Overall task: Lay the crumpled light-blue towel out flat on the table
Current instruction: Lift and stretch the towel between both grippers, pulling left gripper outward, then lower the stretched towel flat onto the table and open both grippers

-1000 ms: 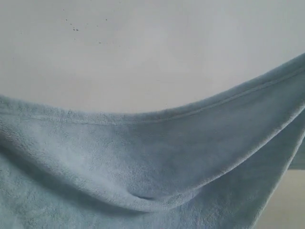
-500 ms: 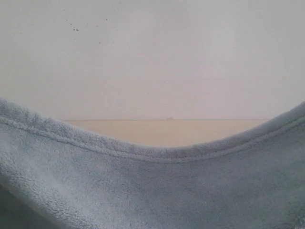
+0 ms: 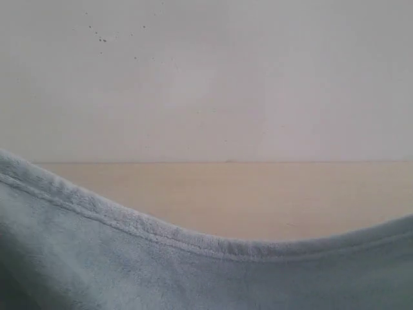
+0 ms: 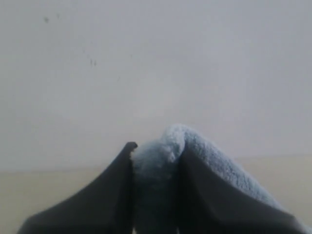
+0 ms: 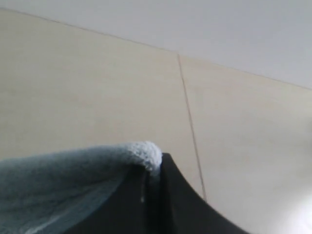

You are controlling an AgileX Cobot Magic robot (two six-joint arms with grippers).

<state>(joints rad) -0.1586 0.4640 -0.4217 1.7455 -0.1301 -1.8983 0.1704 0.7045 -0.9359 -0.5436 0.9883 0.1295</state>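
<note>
The light-blue towel (image 3: 193,278) hangs close in front of the exterior camera, its hemmed top edge sagging in a curve across the lower part of the view. Neither gripper shows in that view. In the left wrist view my left gripper (image 4: 157,156) is shut on a thick bunch of the towel (image 4: 165,146), which drapes over one dark finger (image 4: 209,195). In the right wrist view my right gripper (image 5: 153,168) is shut on a thin edge of the towel (image 5: 73,170), pinched tight between the dark fingers (image 5: 180,200). The beige table (image 3: 258,194) lies beyond the towel.
A white wall (image 3: 226,84) with a few small dark specks stands behind the table's far edge. In the right wrist view a thin seam (image 5: 190,126) runs across the tabletop (image 5: 73,87).
The towel's top edge has dropped steadily in the exterior view, uncovering the table behind it; the right end, which stood higher than the left, is now the lower one.
</note>
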